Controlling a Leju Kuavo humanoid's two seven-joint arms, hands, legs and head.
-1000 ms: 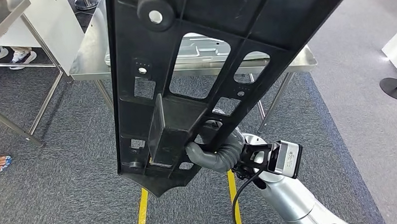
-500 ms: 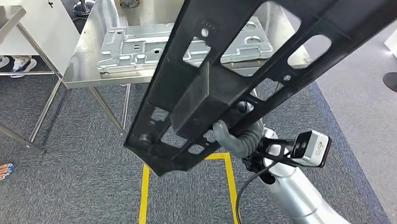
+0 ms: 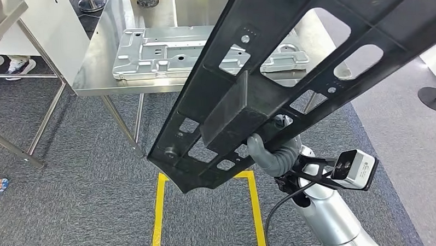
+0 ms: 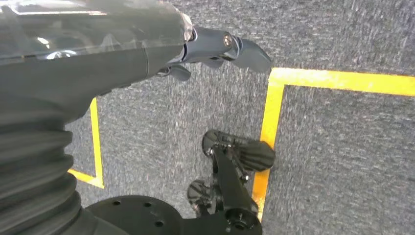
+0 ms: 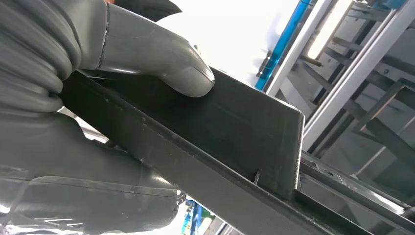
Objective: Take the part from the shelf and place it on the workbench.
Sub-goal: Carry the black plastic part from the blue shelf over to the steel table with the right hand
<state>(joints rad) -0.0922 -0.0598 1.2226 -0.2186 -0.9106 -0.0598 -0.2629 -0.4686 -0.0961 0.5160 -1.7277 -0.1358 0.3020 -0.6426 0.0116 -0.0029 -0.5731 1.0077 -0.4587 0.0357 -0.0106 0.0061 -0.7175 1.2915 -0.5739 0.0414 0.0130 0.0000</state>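
A long black plastic part [image 3: 290,71] with cut-out windows slants across the head view, low at the left and rising to the upper right. My right hand [image 3: 271,151] grips it from beneath, beside a boxy block on its face. In the right wrist view the thumb [image 5: 161,63] presses on the black part [image 5: 235,127]. The steel workbench [image 3: 93,72] stands ahead, partly hidden behind the part. My left hand [image 4: 215,46] hangs over the carpet, holding nothing, its fingers stretched out.
A silver stamped metal plate [image 3: 164,51] lies on the workbench. Yellow floor tape [image 3: 159,218] marks a box on the grey carpet in front of it. A white stand [image 3: 48,30] is at the left, and a black round base [image 3: 435,98] at the right.
The part has swung from nearly upright to slanting up to the right, my right hand still gripping it. The view has shifted, and more of the workbench top shows now.
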